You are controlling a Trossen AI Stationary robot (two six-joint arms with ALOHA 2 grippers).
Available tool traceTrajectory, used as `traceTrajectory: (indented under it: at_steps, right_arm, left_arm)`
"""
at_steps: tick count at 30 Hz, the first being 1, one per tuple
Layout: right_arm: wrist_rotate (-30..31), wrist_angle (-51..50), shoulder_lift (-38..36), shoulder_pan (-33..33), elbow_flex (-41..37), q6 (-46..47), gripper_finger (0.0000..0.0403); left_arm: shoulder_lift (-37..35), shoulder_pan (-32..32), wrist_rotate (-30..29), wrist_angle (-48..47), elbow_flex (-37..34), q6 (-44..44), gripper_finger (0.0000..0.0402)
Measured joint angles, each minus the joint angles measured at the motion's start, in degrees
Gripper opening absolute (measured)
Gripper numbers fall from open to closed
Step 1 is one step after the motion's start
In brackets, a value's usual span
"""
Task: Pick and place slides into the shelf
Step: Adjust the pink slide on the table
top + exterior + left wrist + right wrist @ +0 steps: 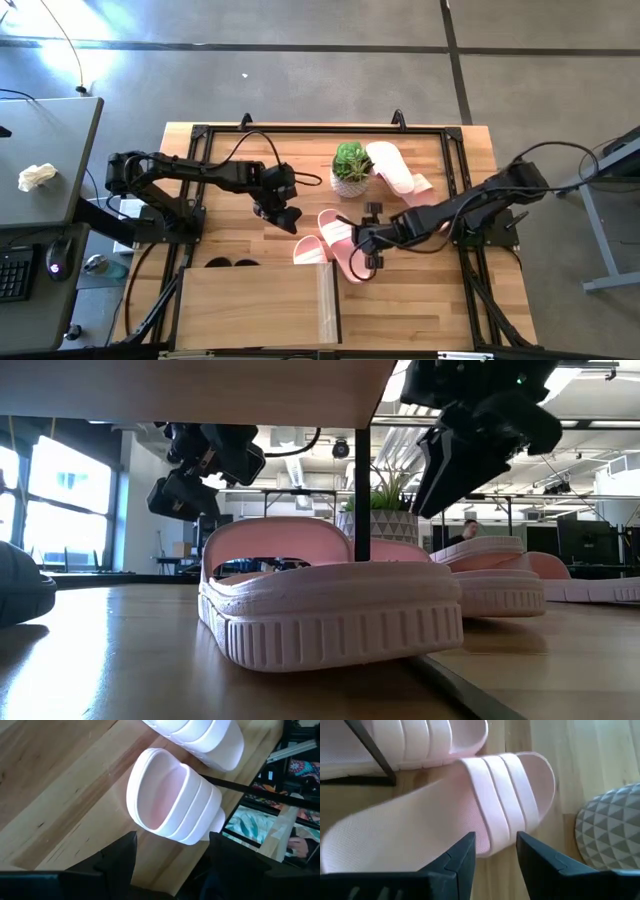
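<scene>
The low light-wood plywood shelf (pixel 258 304) is sitting at the near edge of the wooden surface (pixel 420 300), left of centre. Two black slides (pixel 231 264) are peeking out from under the shelf's far edge, tucked inside it.

Just beyond the shelf's far right corner, a light pink slip-on slide with a ribbed strap (pixel 312 251) is lying on the surface, partly under the shelf edge; in the low view it is filling the foreground (pixel 330 600). Right beside it, a second light pink slide (pixel 341 243) is lying at an angle, its sole resting flat on the wood.

The right end effector (pixel 366 251) is hovering over this second pink slide, near its near end. In the right wrist view its two dark fingers (pixel 460 855) are standing apart, open, with the slide's ribbed strap showing just past them; they are not clamped on anything.

The left end effector (pixel 285 215) is hanging above bare wood to the left of the pink slides and beyond the shelf. In the left wrist view its fingers (pixel 120 857) are spread wide apart, holding nothing, with a pink slide visible ahead of them.

Farther back, a small green plant in a grey-and-white patterned pot (pixel 351 170) is standing on the surface. Just to its right, at the far side, two more light pink slides (pixel 395 168) are lying together, one overlapping the other.
</scene>
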Motion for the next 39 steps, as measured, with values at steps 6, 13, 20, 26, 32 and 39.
traceTrajectory:
  at_steps: [6,13,20,26,32,39]
  right_arm:
    - [0.38,1.80,4.39,0.41,0.00,-0.29,0.0131]
    - [6.69,2.25,7.96,0.54,0.00,-0.01,0.0131]
    - [10.78,2.73,10.57,0.39,0.00,0.14,0.0129]
    - [11.17,2.88,11.35,0.67,0.00,1.37,0.0080]
    - [12.22,1.39,10.99,1.23,0.00,3.00,0.0007]
    - [14.54,-10.51,7.98,5.12,0.00,13.58,0.0003]
  left_arm:
    - [0.00,0.00,0.38,-0.03,0.00,0.07,0.0232]
    - [0.00,0.00,0.62,-0.06,0.00,0.02,0.0232]
    - [0.00,0.00,0.55,-0.07,0.00,0.02,0.0232]
    - [0.00,0.00,0.52,-0.04,0.00,0.02,0.0232]
    - [0.50,0.00,1.53,-0.02,-0.02,0.03,0.0232]
    - [0.48,0.00,3.83,1.02,-0.02,1.06,0.0232]
